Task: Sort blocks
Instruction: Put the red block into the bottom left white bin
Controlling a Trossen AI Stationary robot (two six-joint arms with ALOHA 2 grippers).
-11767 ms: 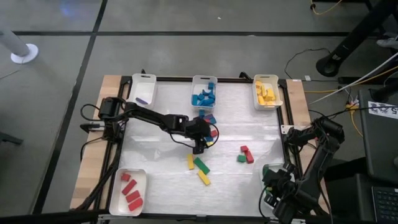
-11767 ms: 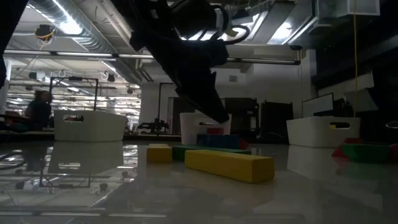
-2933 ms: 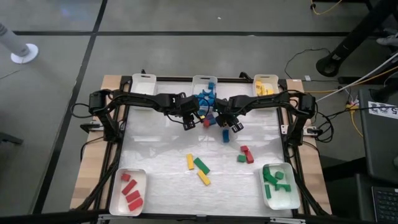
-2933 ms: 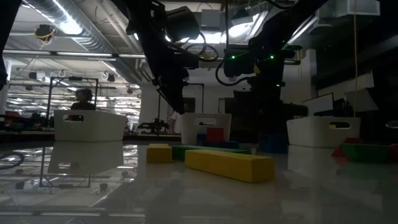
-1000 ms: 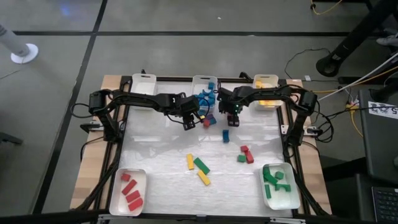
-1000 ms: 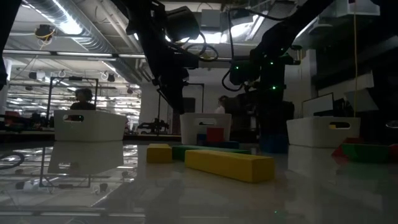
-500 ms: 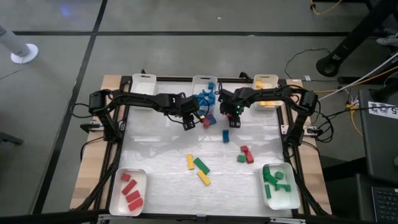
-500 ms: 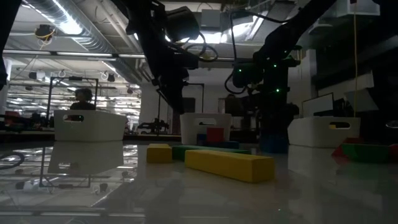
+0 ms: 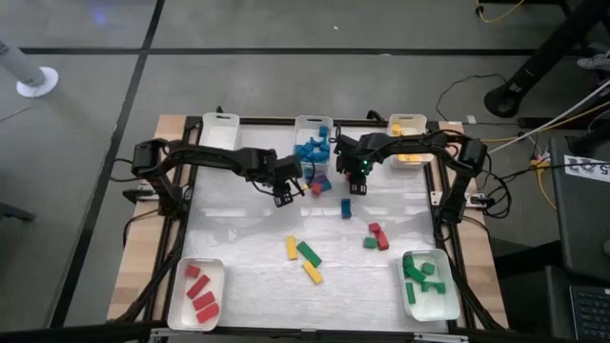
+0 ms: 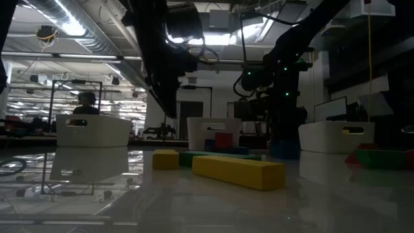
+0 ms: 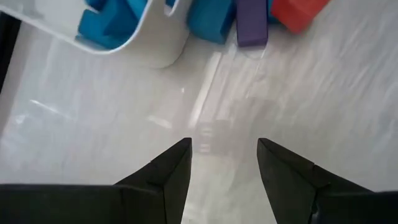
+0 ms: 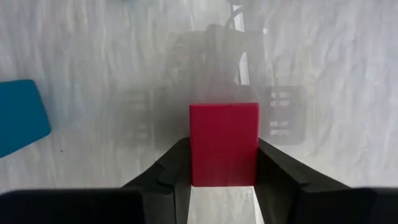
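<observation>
**Right hand pinches a red block near the blue tray**

The right hand (image 12: pixel 222 171) is over the far middle of the white desk (image 9: pixel 248 238), just right of the white rectangular plastic tray of blue blocks (image 9: pixel 313 145). Its two dark fingers are pressed against the sides of a small red cube-like block (image 12: pixel 223 144), pinching it; a blue block (image 12: pixel 22 116) lies on the desk off to one side of it in the wrist view.

The left hand (image 11: pixel 224 158) is close by, just left of the same tray, with its fingers spread and nothing between them. Ahead of it, beside the tray's rounded corner (image 11: pixel 155 53), lie a blue block (image 11: pixel 211 18), a small purple bar (image 11: pixel 251 23) and a red block (image 11: pixel 298 12), touching or nearly so.

Loose on the desk: a lone blue block (image 9: pixel 346 208) right of centre, a red and green cluster (image 9: pixel 376 236) farther right, and a group of two yellow bars and a green bar (image 9: pixel 305 257) near the middle.

Other white trays stand at the corners: red blocks at near left (image 9: pixel 197 293), green blocks at near right (image 9: pixel 426 284), yellow blocks at far right (image 9: pixel 407 141), and a tray at far left (image 9: pixel 220 131)
</observation>
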